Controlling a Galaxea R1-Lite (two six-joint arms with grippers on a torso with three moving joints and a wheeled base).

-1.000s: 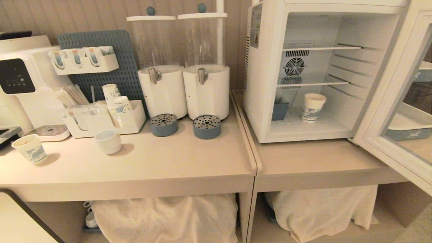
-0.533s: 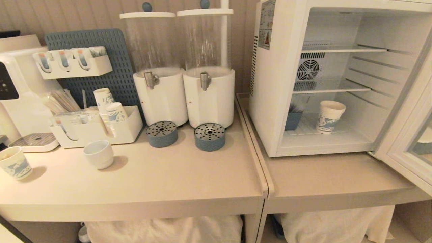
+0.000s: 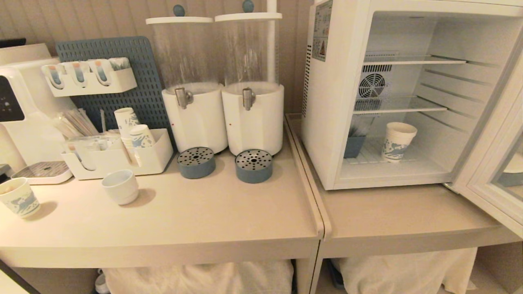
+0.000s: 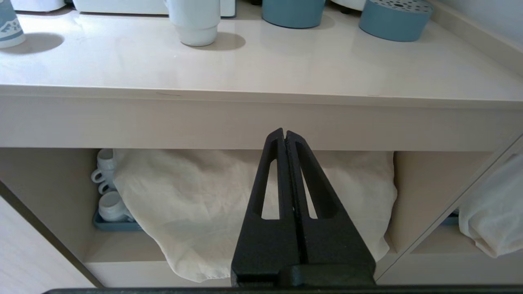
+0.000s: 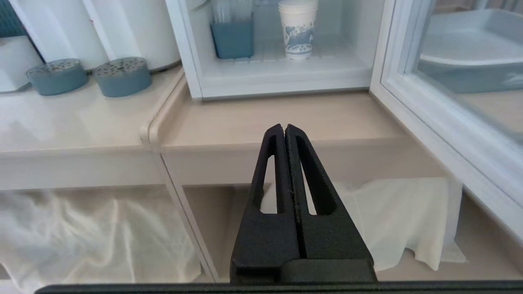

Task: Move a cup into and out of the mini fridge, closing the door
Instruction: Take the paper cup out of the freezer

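- My left gripper [image 4: 284, 134] is clenched, fingers pressed flat together with nothing between them; it hangs in front of the left counter's front edge [image 4: 245, 118], touching nothing.
- My right gripper [image 5: 284, 130] is clenched the same way and empty, hanging off the front edge of the right counter [image 5: 286, 118] (below its top, pointing toward the fridge mouth).
- The cup [image 3: 398, 141] stands upright on the fridge [image 3: 327, 122] floor, under the lower wire shelf, right of centre and set back from the front lip.
- A small blue bin [image 3: 354, 146] sits at the floor's back left corner, apart from the cup.
- The door [image 3: 486, 192] is swung wide open off the fridge's right side, jutting out past the counter's front right corner.
- Between the fridge's front lip and the counter's front edge lies a bare strip of countertop; the doorway is unobstructed.
- A seam [image 3: 314, 196] divides the two counters, just left of the fridge.
- On the left counter: two dispensers [image 3: 222, 114] at the back edge, a white cup [image 3: 120, 186] mid-surface, a short printed cup [image 3: 18, 197] near the left edge.
- A warning sticker [image 3: 322, 30] sits high on the fridge's left side; its print is too small for me to read.
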